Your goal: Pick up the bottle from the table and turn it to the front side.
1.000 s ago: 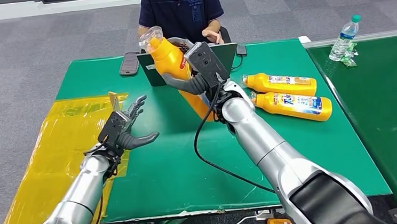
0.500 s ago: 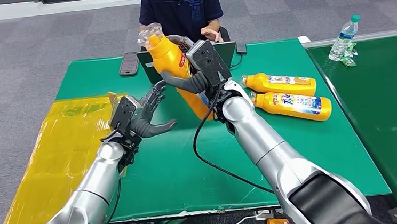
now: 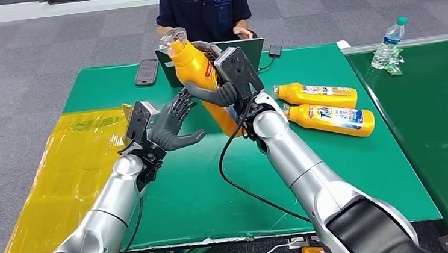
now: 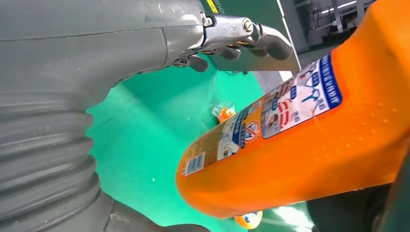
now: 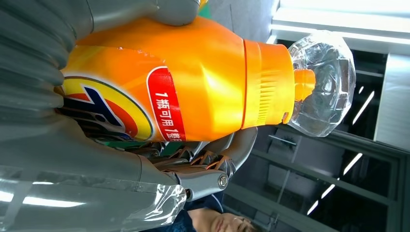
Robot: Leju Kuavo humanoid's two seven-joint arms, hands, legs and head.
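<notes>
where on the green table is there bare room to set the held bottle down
Bare green table lies near the front edge, between the two arms, and on the left behind the yellow sheet. The right side is crowded: two orange bottles lie there. The back edge holds a phone and laptop. The right hand holds the bottle.

Right robot hand (image 3: 221,87) grips bottle (image 3: 196,68) (cap up) above table (image 3: 333,160).

A robot test lab in an office-like room: grey carpet tiles (image 3: 34,51), green-covered worktables (image 3: 346,171), and a person (image 3: 203,10) at a laptop (image 3: 251,47) on the far side.
</notes>
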